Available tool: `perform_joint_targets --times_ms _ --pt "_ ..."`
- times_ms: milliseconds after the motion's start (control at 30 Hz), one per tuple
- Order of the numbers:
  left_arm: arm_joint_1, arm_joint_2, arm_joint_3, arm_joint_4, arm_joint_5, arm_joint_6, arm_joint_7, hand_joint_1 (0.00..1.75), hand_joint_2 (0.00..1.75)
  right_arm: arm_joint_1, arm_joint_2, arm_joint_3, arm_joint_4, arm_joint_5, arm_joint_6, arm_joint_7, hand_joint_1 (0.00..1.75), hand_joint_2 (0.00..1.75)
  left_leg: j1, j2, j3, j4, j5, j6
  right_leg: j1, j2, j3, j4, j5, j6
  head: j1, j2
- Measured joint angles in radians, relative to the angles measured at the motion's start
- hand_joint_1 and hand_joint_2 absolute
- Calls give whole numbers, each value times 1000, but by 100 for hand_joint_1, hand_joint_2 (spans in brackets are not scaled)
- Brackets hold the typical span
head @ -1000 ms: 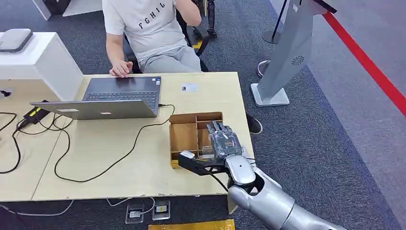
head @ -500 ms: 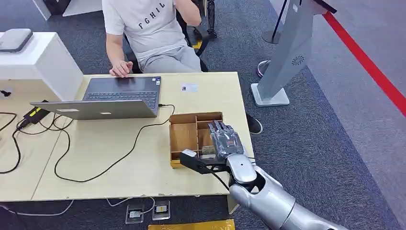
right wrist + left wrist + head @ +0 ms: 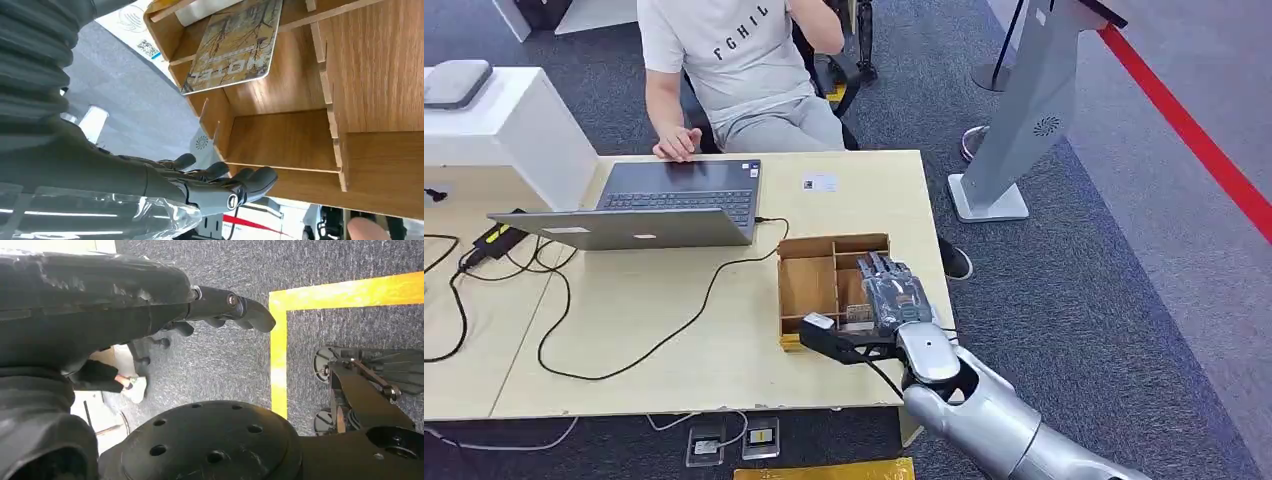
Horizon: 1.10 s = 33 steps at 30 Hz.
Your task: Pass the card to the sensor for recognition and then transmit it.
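The pale wooden table (image 3: pixel 674 330) carries everything. A person (image 3: pixel 724 60) sits at its far edge behind an open laptop (image 3: pixel 659 205), whose black cable (image 3: pixel 624 345) loops across the middle of the top. Off the table's right edge, a grey kiosk (image 3: pixel 1024 110) stands on the carpet; I take it for the sensor, though its reading face is not visible.

At the table's near right corner sits a wooden divided tray (image 3: pixel 809 285). The right hand (image 3: pixel 892 295) hangs over the tray's right-hand compartments, fingers (image 3: pixel 250 182) slightly curled and apart, grasping nothing. The card (image 3: pixel 235 45), printed in yellow-brown, is propped at a slant in the tray, leaning partly against a divider, well clear of the fingertips. A small white card (image 3: pixel 820 182) lies near the far edge.

The left hand (image 3: pixel 125 305) hangs by the robot's side over the carpet, fingers curled loosely, holding nothing.

The step in hand looks like reaching for the card. To do it well, the right hand should drop between the dividers and pinch the card by a free edge.
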Motion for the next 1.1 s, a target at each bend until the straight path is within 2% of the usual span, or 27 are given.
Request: perform_joint_targets --times_ms 200,233,267,1100 --pt "0 0 0 0 0 0 0 0 0 3 0 0 0 0 4 0 0 175 0 0 0 0 0 0 0 0 0 0 0 0 0 0" --pt "0 0 0 0 0 0 0 0 0 3 0 0 0 0 4 0 19 175 0 0 0 0 0 0 0 0 0 0 0 0 0 0" --pt "0 0 0 0 0 0 0 0 0 4 0 0 0 0 4 0 171 175 0 0 0 0 0 0 0 0 0 0 0 0 0 0" --pt "0 4 0 0 -8 0 1 0 0 8 0 0 0 -9 17 -9 175 175 0 0 0 0 0 0 0 0 0 0 0 0 0 0"
